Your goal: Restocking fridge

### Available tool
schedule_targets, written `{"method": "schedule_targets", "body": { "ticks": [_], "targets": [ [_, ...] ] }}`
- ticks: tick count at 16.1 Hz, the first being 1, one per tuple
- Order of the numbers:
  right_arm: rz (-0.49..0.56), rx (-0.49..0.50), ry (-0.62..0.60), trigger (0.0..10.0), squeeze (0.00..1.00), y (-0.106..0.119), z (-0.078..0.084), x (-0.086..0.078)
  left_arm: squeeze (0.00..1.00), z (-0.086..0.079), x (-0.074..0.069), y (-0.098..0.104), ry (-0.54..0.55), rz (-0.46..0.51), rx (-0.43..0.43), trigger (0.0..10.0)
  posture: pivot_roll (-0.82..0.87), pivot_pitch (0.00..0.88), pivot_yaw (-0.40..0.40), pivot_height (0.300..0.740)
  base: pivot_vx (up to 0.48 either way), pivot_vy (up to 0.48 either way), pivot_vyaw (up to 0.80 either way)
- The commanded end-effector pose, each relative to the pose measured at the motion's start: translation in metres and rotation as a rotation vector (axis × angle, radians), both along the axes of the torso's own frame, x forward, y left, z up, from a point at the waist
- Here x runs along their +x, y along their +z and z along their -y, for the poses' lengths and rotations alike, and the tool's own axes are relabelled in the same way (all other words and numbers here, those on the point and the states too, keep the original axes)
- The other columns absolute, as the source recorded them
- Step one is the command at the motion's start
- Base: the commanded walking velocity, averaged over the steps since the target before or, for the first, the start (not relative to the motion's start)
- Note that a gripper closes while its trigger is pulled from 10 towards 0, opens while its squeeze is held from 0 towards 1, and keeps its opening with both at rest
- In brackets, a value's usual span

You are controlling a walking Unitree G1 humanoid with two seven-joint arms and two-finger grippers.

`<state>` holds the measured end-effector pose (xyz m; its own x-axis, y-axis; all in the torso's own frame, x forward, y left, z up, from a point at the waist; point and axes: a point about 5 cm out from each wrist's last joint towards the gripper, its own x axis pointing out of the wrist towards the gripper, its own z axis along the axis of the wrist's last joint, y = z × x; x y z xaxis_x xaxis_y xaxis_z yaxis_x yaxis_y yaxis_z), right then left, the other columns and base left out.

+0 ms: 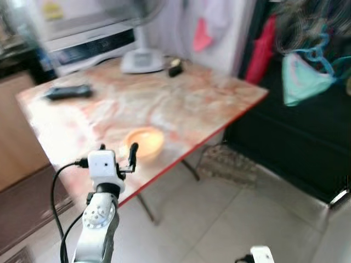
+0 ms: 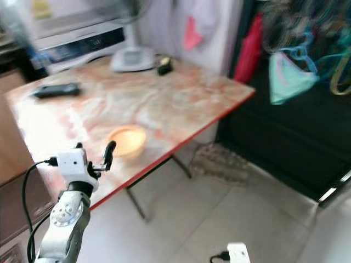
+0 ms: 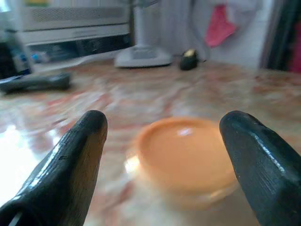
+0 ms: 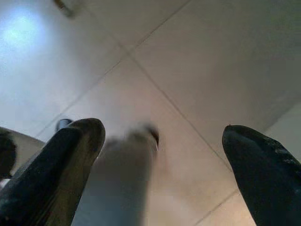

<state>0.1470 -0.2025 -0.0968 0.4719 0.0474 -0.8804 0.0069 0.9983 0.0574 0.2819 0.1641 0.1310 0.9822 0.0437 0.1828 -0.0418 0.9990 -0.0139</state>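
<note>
Orange-lidded round plastic container (image 1: pixel 145 142) sits near the front edge of the marbled pink tabletop (image 1: pixel 181 104) with red trim, lower centre of your head view. Your left gripper (image 3: pixel 162 155) hovers just short of it, jaws spread wide on either side, not touching. Your right gripper (image 4: pixel 160 155) hangs over the pale tiled floor (image 4: pixel 197 66), jaws likewise apart. A dark remote (image 1: pixel 67 91) lies at upper left.

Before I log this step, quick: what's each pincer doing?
Left pincer: open, holding nothing, lined up on the orange lidded container.
Right pincer: open, holding nothing, hanging over the floor.
</note>
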Motion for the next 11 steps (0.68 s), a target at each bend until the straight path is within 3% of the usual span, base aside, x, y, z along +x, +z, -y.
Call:
{"method": "schedule_targets", "body": {
  "ticks": [1, 5, 8, 11],
  "targets": [
    [-0.002, -0.008, -0.011, 10.0, 0.00, 0.0006, 0.0044, -0.0001, 0.00, 0.0045, 0.0002, 0.0017, -0.008, 0.001, 0.004, 10.0, 0.06, 0.000, 0.009, 0.740, 0.337, 0.000, 0.00],
    [0.004, -0.007, 0.013, 10.0, 0.00, 0.0016, 0.0040, 0.0024, 0.00, 0.0012, -0.0001, 0.0055, 0.022, 0.014, 0.002, 10.0, 0.07, 0.000, -0.002, 0.740, 0.319, 0.000, 0.70],
    [0.003, 0.001, -0.005, 10.0, 0.00, 0.0017, 0.0037, 0.0030, 0.00, 0.0016, -0.0005, 0.0045, 0.036, 0.006, -0.022, 10.0, 0.08, 0.000, -0.002, 0.740, 0.000, 0.000, 0.00],
    [0.011, 0.003, -0.016, 10.0, 0.00, 0.0024, 0.0039, 0.0048, 0.00, -0.0011, -0.0004, 0.0020, 0.072, -0.019, -0.141, 10.0, 0.08, 0.000, -0.004, 0.740, 0.000, 0.000, 0.00]
  ]
}}
